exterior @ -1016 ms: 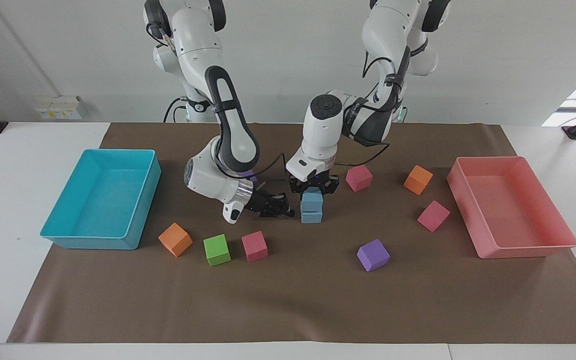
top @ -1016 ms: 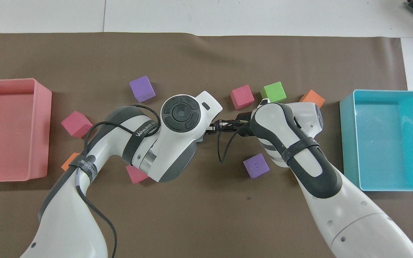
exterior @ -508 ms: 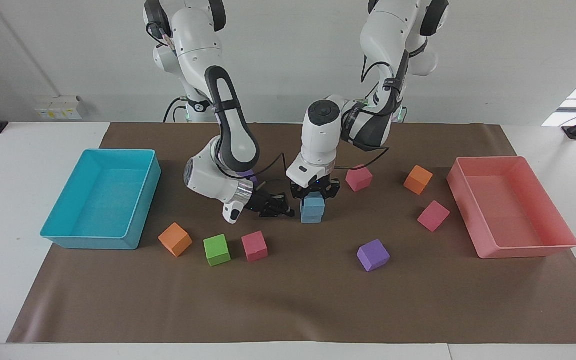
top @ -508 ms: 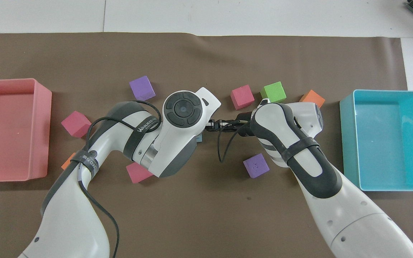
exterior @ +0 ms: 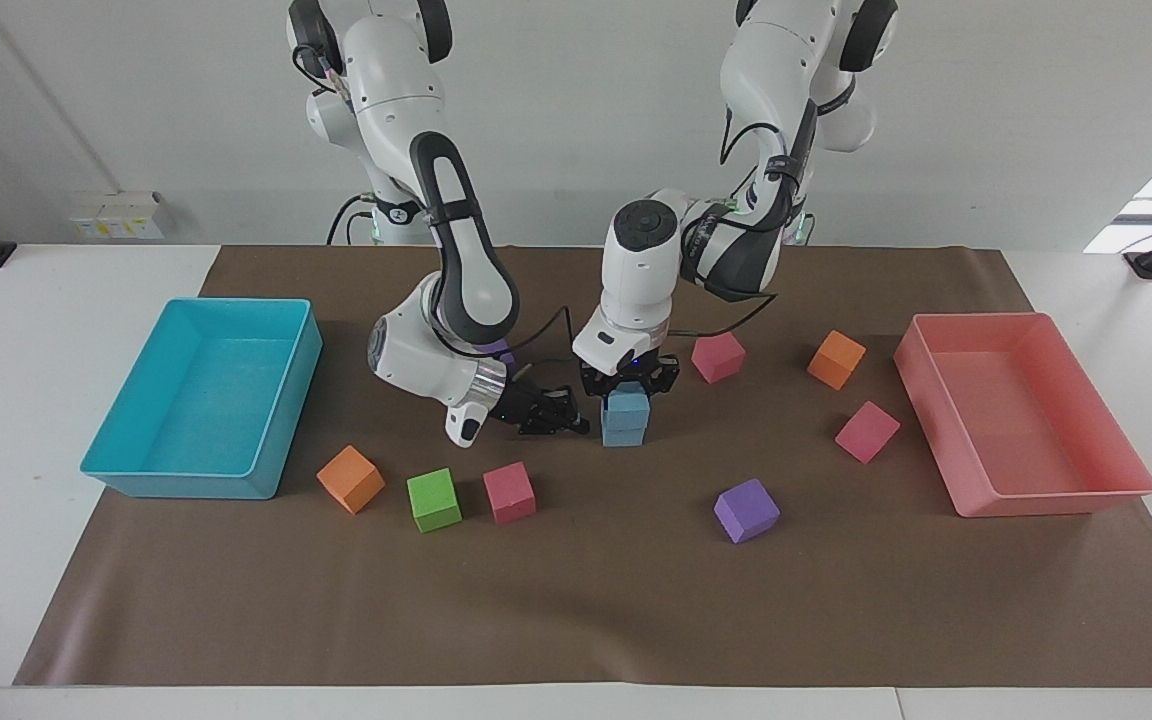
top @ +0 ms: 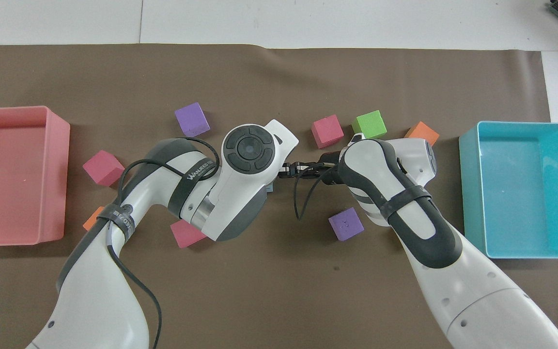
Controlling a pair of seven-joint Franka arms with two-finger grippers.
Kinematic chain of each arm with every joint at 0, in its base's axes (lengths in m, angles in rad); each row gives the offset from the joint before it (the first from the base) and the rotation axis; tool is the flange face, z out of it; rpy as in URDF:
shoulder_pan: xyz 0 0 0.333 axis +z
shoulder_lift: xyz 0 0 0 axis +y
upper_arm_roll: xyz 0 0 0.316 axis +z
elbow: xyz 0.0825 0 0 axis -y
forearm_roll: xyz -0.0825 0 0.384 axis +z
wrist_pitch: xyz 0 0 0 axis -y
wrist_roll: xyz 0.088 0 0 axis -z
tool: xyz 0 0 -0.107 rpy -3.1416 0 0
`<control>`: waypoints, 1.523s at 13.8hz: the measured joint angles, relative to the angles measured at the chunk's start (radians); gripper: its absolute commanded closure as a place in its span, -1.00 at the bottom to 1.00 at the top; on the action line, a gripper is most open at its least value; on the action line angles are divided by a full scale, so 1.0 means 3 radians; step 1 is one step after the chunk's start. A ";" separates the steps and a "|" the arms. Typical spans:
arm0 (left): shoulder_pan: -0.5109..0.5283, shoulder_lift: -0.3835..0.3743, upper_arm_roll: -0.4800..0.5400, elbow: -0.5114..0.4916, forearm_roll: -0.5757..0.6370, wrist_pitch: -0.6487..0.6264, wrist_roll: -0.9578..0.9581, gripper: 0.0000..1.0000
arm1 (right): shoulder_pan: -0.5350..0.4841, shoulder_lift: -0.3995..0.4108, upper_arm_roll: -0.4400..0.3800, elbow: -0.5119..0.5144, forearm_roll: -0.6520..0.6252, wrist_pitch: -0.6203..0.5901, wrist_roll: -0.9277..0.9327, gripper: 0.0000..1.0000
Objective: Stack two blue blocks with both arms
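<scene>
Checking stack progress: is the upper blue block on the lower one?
On: the upper blue block sits atop the lower blue block, with the left gripper shut on it.

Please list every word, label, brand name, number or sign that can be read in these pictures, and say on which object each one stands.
"WANJEED...": white letters on the black strap around the left arm, overhead view; the last letters are too small to read.
Round emblem on a second black strap lower on the same arm: too small to read.
White boxes by the wall, facing view: markings too blurred to read.
Blocks, trays: no text visible.
</scene>
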 measured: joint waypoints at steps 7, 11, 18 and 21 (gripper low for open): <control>-0.0001 0.0000 -0.0008 -0.0025 0.0000 0.0002 -0.0001 0.26 | 0.0000 0.0000 -0.0001 -0.0001 0.0000 0.0000 0.0000 1.00; -0.0002 -0.0002 -0.0014 -0.0037 0.0000 0.0002 -0.0001 -0.04 | 0.0000 0.0000 -0.0001 -0.0001 0.0000 0.0001 0.0000 1.00; -0.0003 -0.0006 -0.0018 -0.0039 0.0000 0.0022 -0.0001 -0.12 | 0.0000 0.0000 -0.0001 -0.0004 0.0000 0.0002 0.0000 1.00; -0.0003 -0.0006 -0.0019 -0.0041 0.0000 0.0022 -0.0001 -0.47 | 0.0000 0.0000 -0.0001 -0.0008 0.0000 0.0003 0.0000 1.00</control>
